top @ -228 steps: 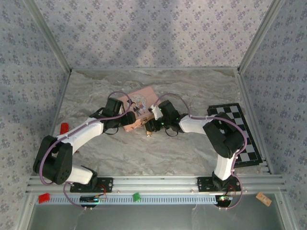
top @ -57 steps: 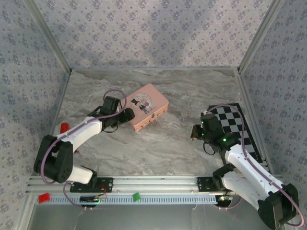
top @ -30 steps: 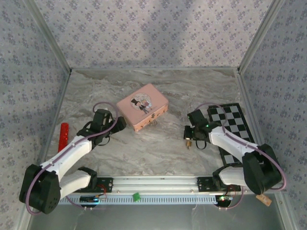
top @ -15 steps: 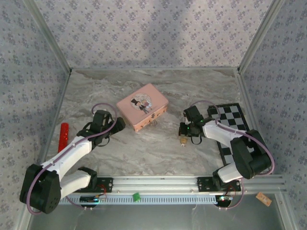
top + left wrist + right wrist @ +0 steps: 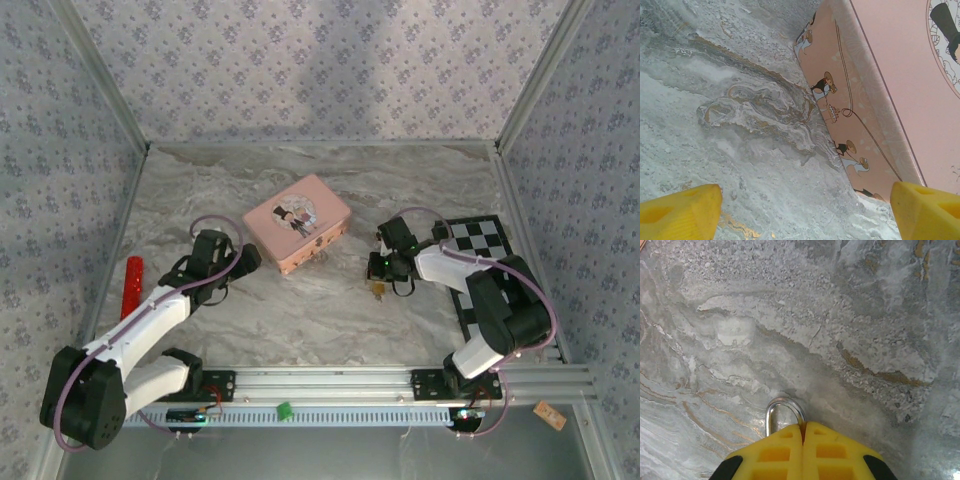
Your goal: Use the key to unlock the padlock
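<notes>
Clamping padlock in the closed right gripper, shackle showing past the fingertips; left gripper wide open, empty, beside pink tin.

Tally on the counter: we count one padlock, brass-coloured, with one silvery shackle loop. We count one pink tin, with one round picture on its lid. One red stick. One black-and-white chequered board. On the near rail we count one small green piece and one tan piece. Arms: two, each with one gripper, so a left gripper and a right gripper. Each has two yellow fingers.
</notes>
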